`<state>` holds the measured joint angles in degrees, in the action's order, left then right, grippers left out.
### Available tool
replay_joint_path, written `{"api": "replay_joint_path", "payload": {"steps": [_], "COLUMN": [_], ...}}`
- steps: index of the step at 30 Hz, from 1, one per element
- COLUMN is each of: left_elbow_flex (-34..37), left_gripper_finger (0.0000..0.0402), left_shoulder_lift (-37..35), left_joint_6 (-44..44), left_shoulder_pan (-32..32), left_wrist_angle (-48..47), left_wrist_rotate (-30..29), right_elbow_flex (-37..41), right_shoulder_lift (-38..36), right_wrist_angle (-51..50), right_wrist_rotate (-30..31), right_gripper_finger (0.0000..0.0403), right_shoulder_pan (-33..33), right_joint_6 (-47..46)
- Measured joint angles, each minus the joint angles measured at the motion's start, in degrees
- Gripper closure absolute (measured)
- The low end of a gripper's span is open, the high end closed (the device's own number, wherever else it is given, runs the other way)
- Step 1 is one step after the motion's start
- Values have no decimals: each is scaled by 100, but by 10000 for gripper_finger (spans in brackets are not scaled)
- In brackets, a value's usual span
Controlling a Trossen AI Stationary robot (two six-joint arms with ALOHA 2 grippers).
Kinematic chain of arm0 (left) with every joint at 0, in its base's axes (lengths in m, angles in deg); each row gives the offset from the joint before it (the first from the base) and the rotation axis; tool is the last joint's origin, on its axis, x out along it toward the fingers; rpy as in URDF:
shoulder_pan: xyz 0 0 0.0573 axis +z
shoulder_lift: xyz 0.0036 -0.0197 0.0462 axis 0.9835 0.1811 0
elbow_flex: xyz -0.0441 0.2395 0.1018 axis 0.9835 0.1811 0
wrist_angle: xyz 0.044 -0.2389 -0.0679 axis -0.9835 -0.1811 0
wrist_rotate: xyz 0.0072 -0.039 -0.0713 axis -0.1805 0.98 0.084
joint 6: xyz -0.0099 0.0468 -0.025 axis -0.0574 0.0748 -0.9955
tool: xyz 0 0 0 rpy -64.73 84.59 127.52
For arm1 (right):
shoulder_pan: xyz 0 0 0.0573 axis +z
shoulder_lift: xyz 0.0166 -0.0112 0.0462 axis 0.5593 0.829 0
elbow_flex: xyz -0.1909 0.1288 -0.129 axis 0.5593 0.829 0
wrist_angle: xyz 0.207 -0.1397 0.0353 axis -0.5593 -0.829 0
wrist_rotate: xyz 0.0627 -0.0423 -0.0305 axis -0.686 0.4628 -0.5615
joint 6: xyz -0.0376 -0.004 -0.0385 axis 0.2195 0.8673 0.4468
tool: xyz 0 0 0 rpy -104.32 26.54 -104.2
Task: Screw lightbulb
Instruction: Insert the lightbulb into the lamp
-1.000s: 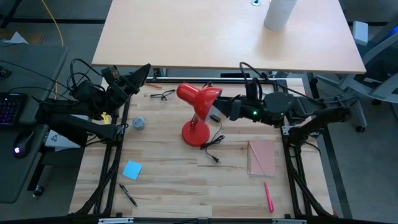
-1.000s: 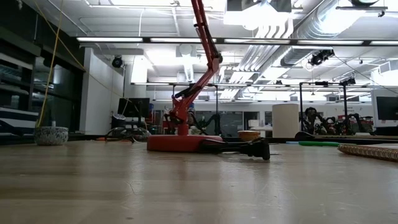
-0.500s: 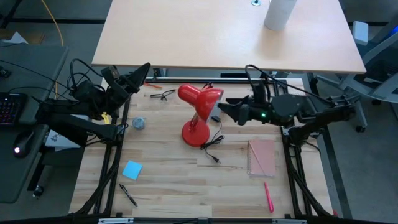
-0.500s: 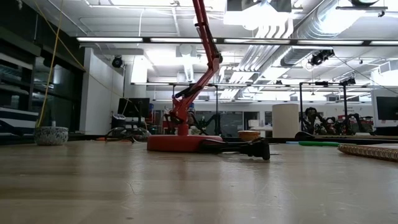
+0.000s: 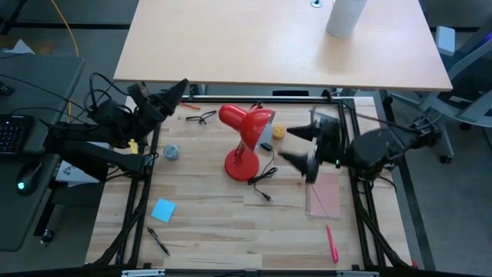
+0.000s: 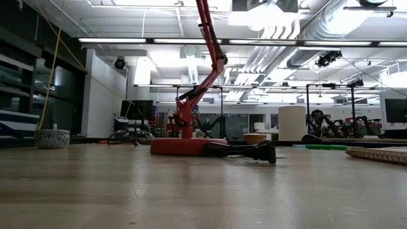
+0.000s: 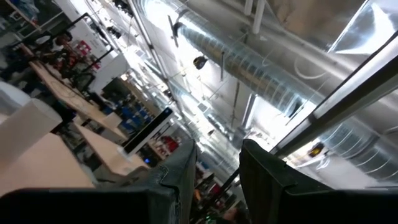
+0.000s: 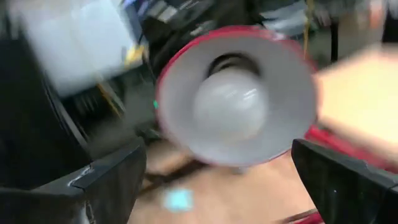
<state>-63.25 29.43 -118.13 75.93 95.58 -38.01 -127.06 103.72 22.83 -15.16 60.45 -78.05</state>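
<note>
The red lamp (image 5: 243, 146) stands on its round base (image 6: 187, 145) mid-table, with its shade (image 5: 244, 121) tilted toward the right. In the right wrist view the white lightbulb (image 8: 229, 112) sits in the middle of the shade's white inside (image 8: 286, 118); its screw base is hidden behind it. My right gripper (image 5: 295, 145) is open wide and empty. It is level, just right of the shade, and faces into it. My left gripper (image 5: 179, 88) waits at the table's far left corner, pointing up, with a narrow gap between its fingers (image 7: 217, 180).
A small yellow-orange round object (image 5: 279, 131) lies between the shade and my right gripper. The lamp's black cord (image 5: 263, 181), a pink notebook (image 5: 324, 194), a pink pen (image 5: 332, 242), glasses (image 5: 200, 117), a blue note (image 5: 163, 209) and a black pen (image 5: 158, 241) lie around.
My right gripper has drawn back from the lamp's shade toward the table's right edge and has turned about its own axis. Its fingers still stand wide apart. The lamp has stayed where it was, and the yellow-orange object now shows beside the shade.
</note>
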Motion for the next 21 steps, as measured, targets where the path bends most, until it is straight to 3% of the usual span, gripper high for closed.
{"api": "replay_joint_path", "payload": {"steps": [5, 8, 11, 16, 21], "left_elbow_flex": [0, 0, 0, 0, 0], "left_gripper_finger": [296, 296, 296, 296, 296], "left_shoulder_lift": [0, 0, 0, 0, 0], "left_joint_6": [-159, -265, -304, -443, -551], "left_shoulder_pan": [0, 0, 0, 0, 0], "left_wrist_angle": [-233, -255, -253, -251, -251], "left_wrist_rotate": [-52, -52, -54, -68, -72], "right_elbow_flex": [0, 0, 0, -4, 2], "right_shoulder_lift": [192, 250, 254, 258, 286], "right_wrist_angle": [-82, -6, -55, -536, -409], "right_wrist_rotate": [362, 149, -476, -948, -1405], "right_gripper_finger": [13, 13, 13, 13, 13], "right_shoulder_pan": [314, 379, 417, 410, 372], "right_joint_6": [2683, 2599, 2360, 2941, 3317]}}
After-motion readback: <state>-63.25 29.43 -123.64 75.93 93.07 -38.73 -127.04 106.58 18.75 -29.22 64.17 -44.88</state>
